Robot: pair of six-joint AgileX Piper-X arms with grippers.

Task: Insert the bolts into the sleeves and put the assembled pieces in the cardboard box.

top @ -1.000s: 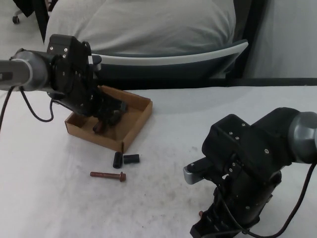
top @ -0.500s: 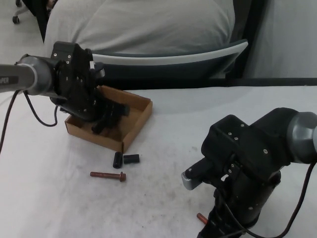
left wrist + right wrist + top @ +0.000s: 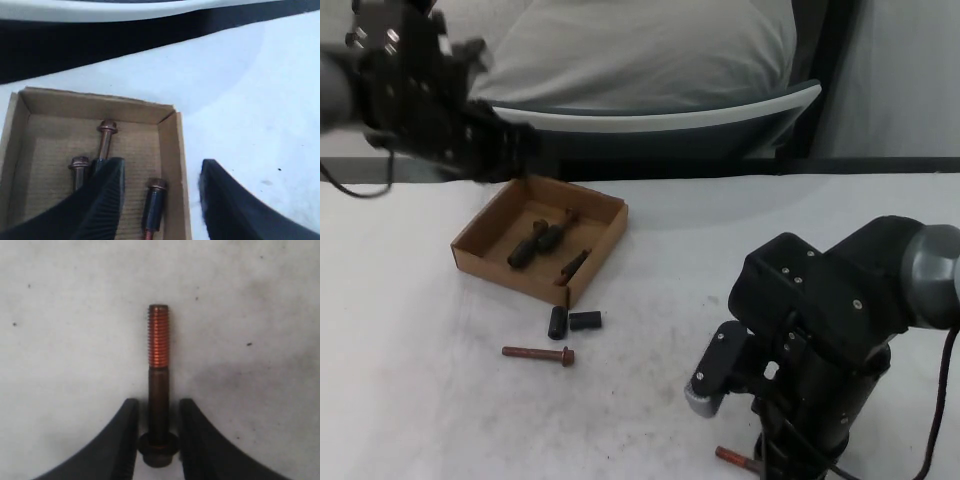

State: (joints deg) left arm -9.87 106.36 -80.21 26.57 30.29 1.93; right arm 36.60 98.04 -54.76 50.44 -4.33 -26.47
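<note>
Since three assembled pieces (image 3: 155,200), each a copper-coloured bolt pushed into a black cylindrical sleeve, already lie in the shallow brown cardboard box (image 3: 510,272), the task looks a little past halfway. Two pairings seem to be left. Two short black sleeves (image 3: 557,322) lie loose on the white tabletop (image 3: 650,300) just in front of the box, close beside each other, and one long copper-coloured bolt (image 3: 538,353) lies flat on the near side of them. A second loose bolt (image 3: 159,370) is with the right claw (image 3: 159,440), whose two fingers are closed in on the shank just above the flanged head, the threaded end pointing away. This bolt sits at or very close to the tabletop, well apart from the sleeves. The left claw (image 3: 162,165) hangs above the box with its fingers spread and nothing between them. What remains, as I judge it, is to mate each loose bolt with a sleeve and set both finished pieces in the box beside the other three.
</note>
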